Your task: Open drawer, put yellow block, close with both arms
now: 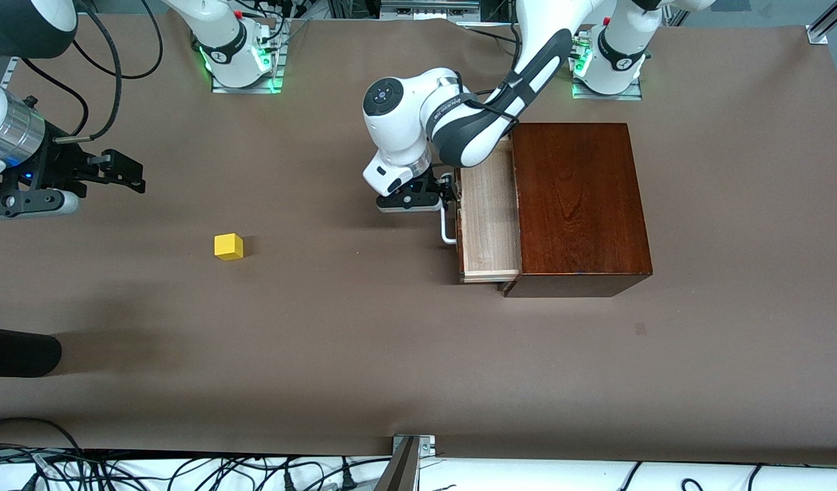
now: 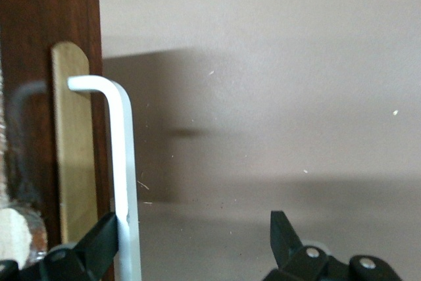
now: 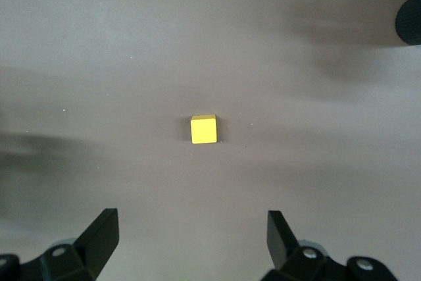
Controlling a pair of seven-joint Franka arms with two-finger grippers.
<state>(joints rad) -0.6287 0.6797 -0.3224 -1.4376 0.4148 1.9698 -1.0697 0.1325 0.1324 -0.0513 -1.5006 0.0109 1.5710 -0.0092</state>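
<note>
My left gripper [image 1: 448, 198] sits at the drawer's [image 1: 488, 218] white handle [image 2: 122, 182], fingers spread, one finger seemingly touching the bar. The drawer stands partly out of the wooden box [image 1: 576, 204]. My right gripper [image 3: 191, 238] hangs wide open over the table [image 1: 364, 341], above the yellow block [image 1: 228, 246], which lies toward the right arm's end.

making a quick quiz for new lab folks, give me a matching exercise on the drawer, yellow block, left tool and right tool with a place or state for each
Things:
1. drawer
2. yellow block
3. left tool
4. right tool

States:
A. open, up over bare table, block in its wrist view
B. pulled partway out of the wooden box
C. lying on the table, untouched
D. open, one finger against the white handle

Pairs: 1-B, 2-C, 3-D, 4-A
</note>
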